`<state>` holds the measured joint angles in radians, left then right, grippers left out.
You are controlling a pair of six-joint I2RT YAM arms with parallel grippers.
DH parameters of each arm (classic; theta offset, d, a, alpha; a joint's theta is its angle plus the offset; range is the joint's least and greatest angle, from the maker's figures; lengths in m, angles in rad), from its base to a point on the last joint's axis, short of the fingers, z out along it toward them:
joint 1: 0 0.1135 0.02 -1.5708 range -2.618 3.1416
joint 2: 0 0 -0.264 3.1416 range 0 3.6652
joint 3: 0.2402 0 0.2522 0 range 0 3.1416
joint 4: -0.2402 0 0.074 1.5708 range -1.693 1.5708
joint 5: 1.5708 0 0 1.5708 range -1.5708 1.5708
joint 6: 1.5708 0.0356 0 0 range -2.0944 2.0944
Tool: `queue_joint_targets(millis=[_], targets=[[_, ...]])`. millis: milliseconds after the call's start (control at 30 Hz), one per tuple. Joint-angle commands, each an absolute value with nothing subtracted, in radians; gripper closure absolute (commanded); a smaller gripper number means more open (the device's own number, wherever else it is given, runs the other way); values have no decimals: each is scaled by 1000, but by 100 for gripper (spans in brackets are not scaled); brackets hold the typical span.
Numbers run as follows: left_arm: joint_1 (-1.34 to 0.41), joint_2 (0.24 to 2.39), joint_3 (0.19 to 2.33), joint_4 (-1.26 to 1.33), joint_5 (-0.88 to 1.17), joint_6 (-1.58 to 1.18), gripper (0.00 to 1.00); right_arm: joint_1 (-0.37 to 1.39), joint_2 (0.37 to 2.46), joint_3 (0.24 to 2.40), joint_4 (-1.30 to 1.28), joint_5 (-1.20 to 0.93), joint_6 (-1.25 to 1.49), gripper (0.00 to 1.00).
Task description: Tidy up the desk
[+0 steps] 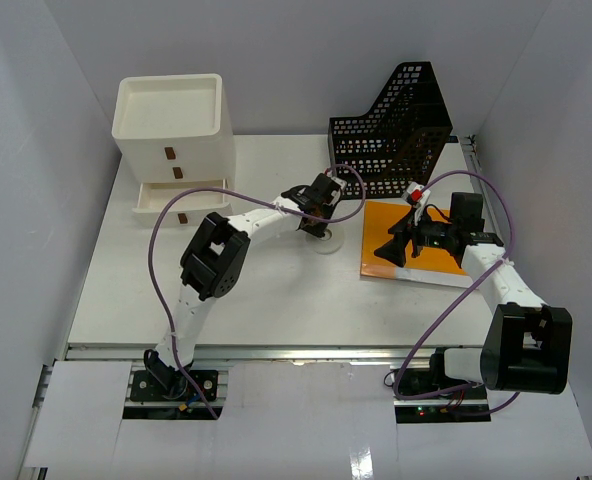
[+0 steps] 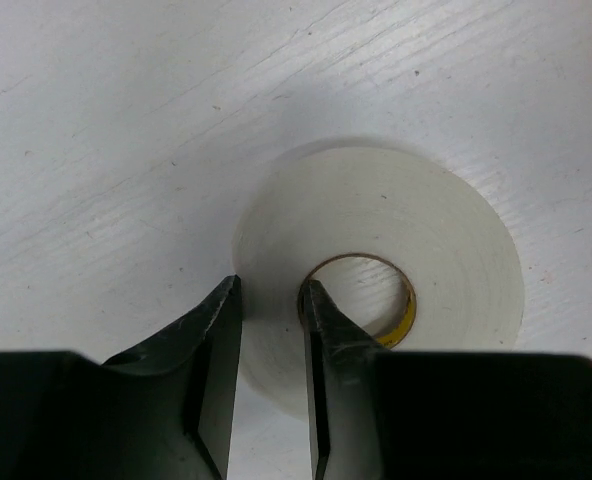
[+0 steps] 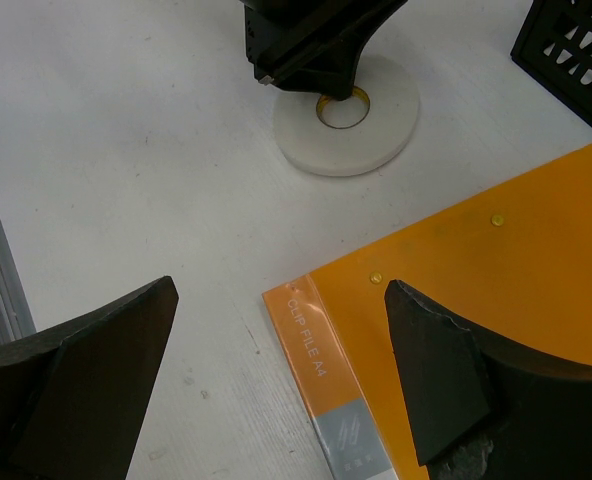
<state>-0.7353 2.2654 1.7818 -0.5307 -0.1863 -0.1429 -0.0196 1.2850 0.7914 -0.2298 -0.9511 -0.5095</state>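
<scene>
Two arms reach over the large white desk (image 1: pixel 276 300). At its centre the left gripper (image 2: pixel 271 290) pinches the wall of the flat white tape roll (image 2: pixel 446 230), likely to lift it. The right gripper (image 3: pixel 281 295) gapes above the orange clip file (image 3: pixel 496 300) towards the right edge.

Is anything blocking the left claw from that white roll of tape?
Nothing visible. The left gripper is right on the tape roll, jaws pinching its wall: one in the centre hole, one outside.

The large flat white rectangular tabletop (image 1: pixel 276 300) lies level, faintly scratched, with a metal rail (image 1: pixel 306 352) along its near edge.
</scene>
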Motion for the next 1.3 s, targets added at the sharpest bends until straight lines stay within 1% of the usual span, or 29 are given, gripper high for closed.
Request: queue_joint_targets(millis=[0,100,167,267,400,567,700,733,833,933,1067,1267], targets=[[-733,2261,1744,-615,-218,-163,84,-26,1283,833,-216,-963,-525,9],[-722,2192,1729,-613,-231,-173,91,-29,1281,833,-218,-967,-525,9],[-709,2135,1709,-610,-217,-188,93,-30,1280,832,-218,-969,-525,9],[-674,2049,1659,-599,-185,-207,93,-32,1278,834,-220,-973,-525,9],[-569,1891,1574,-579,-98,-246,93,-32,1275,834,-221,-974,-526,9],[-347,1696,1433,-527,44,-319,92,-32,1276,834,-221,-977,-526,9],[-168,1609,1379,-509,95,-333,92,-32,1278,833,-218,-980,-526,9],[-167,1609,1375,-509,89,-333,92,-32,1278,833,-218,-980,-526,9],[-67,1598,1360,-494,46,-325,92,-32,1278,831,-216,-980,-525,9],[-12,1594,1334,-454,28,-349,92,-34,1276,831,-216,-980,-525,9],[67,1551,1236,-323,-10,-407,92,-34,1279,830,-216,-979,-526,9],[131,1483,1123,-131,-71,-542,92,-34,1282,830,-216,-980,-526,9]])
